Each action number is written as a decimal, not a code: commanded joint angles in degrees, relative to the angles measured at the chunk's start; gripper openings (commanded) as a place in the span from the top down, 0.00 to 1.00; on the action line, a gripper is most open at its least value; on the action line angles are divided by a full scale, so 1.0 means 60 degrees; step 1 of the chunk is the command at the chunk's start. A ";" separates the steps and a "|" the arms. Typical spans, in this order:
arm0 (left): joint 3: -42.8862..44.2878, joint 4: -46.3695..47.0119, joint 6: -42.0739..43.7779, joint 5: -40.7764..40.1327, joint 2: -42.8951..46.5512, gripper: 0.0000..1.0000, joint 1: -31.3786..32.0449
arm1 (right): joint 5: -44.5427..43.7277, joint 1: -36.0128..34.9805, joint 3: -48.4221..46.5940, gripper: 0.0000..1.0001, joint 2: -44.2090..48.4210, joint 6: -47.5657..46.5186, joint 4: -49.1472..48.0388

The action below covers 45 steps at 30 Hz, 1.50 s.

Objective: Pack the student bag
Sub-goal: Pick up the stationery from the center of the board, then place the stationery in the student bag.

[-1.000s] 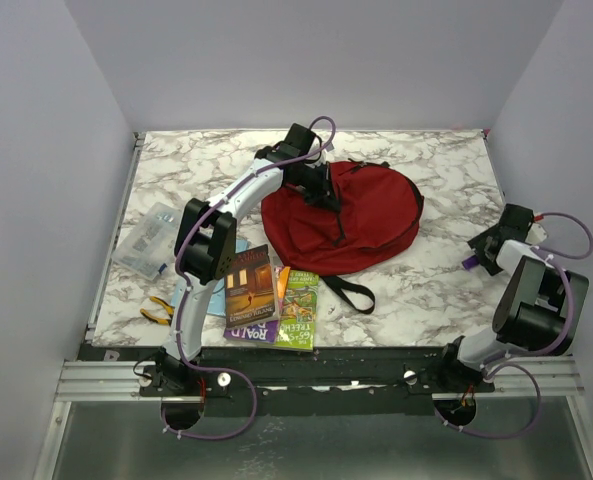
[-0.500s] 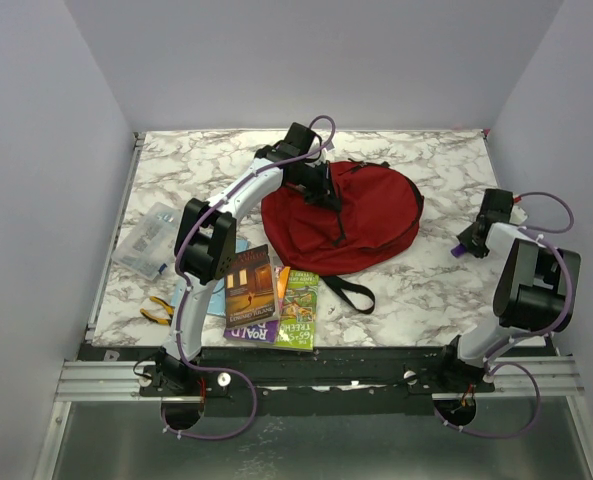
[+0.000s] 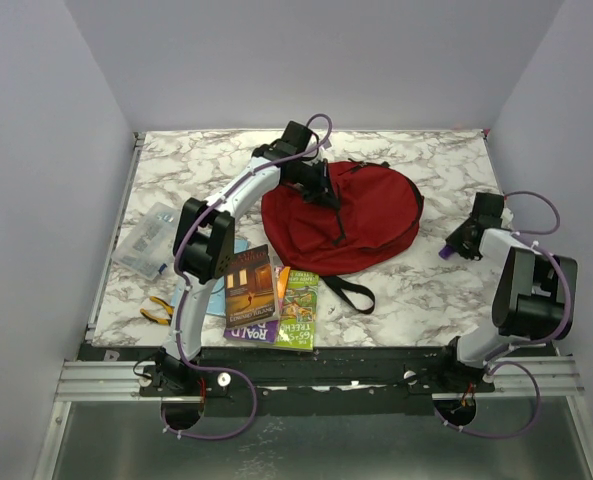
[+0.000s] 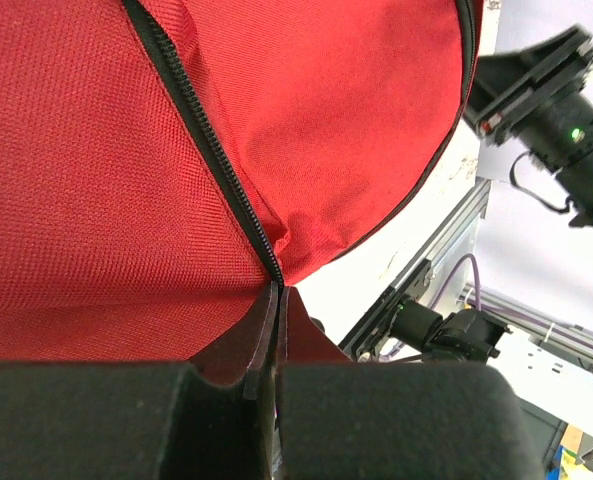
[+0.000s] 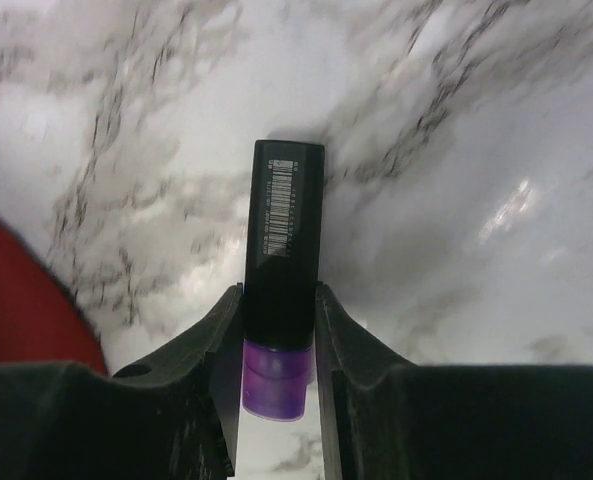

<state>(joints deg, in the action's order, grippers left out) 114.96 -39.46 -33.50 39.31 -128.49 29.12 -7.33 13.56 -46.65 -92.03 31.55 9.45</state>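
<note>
White marble-patterned table [image 3: 426,290] spreads across the scene. At its left edge lies a clear plastic pouch [image 3: 148,240], with yellow-handled pliers [image 3: 157,311] nearer the front. Just right of them a dark-covered book [image 3: 249,285] and a green book [image 3: 297,305] lie side by side, overlapping a purple book [image 3: 248,333] at the front edge. The left gripper [image 4: 276,300] reaches over the table's middle, its fingers pressed together on the black zipper [image 4: 201,120] of the student bag [image 3: 371,215], which lies flat in the centre just behind the books, one black strap [image 3: 351,293] trailing forward. Well apart at the right, the right gripper [image 5: 279,300] hangs over bare marble, clamped on a black marker [image 5: 284,220] with a purple end
</note>
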 commanded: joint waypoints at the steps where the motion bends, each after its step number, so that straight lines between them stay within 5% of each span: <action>1: 0.0192 -0.0088 -0.0036 0.0442 0.0201 1.00 -0.0109 | 0.1755 -0.0153 0.0930 0.99 0.0798 -0.0325 0.0778; 12: 0.0118 -0.0092 -0.0116 0.0079 -0.0068 1.00 -0.0341 | 0.2887 -0.0824 -0.0350 0.99 0.3361 -0.0878 0.1000; 20: -0.0297 -0.0066 -0.0072 -0.0500 0.0218 1.00 -0.0495 | 0.3972 -0.4091 -0.2220 0.99 0.1152 -0.0733 0.0300; 28: -0.0392 -0.0043 -0.0057 -0.0429 0.0280 1.00 -0.0676 | 0.5197 -0.5447 -0.3495 0.99 -0.1787 -0.0333 -0.0988; 33: -0.0453 -0.0016 -0.0057 -0.0322 0.0337 1.00 -0.0665 | 0.5639 -0.5540 -0.3549 0.99 -0.2563 0.0035 -0.1482; 38: -0.0453 0.0044 -0.0144 -0.0167 0.0379 1.00 -0.0606 | 0.6419 -0.5545 -0.3084 0.99 -0.2874 0.1414 -0.3845; 43: -0.0515 0.0093 -0.0160 -0.0143 0.0483 1.00 -0.0577 | 0.5118 -0.5552 -0.2749 0.99 -0.3420 0.2644 -0.5387; 45: -0.0555 0.0088 -0.0145 -0.0145 0.0550 1.00 -0.0577 | 0.4979 -0.5596 -0.2599 0.91 -0.3624 0.2912 -0.5881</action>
<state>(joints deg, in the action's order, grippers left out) 112.60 -39.09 -34.06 37.93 -128.49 25.36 25.93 -19.44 -64.01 -110.80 42.65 -15.31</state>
